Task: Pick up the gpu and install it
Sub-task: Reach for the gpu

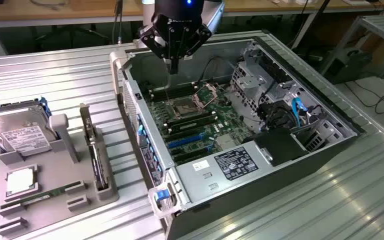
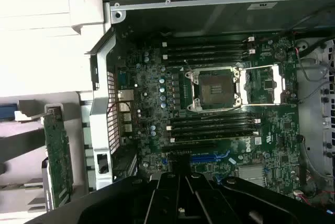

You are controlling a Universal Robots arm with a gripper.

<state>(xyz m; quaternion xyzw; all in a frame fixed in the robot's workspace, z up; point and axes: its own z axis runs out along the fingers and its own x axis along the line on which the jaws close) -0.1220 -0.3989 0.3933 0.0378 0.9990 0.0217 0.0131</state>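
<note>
Hovering above open dark computer case [image 1: 279,185] | jaws were pressed together | thin dark gpu card [image 1: 98,165] stood on edge in grey holder [image 1: 52,207], long axis along case wall

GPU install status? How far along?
Done: nothing visible. The dark flat GPU card with its metal bracket stands on edge in the grey holder, outside the open computer case. In hand: nothing. The gripper hangs over the green motherboard, fingers shut and empty. Left: both pickup and install. The blue expansion slots sit unfilled.
</note>
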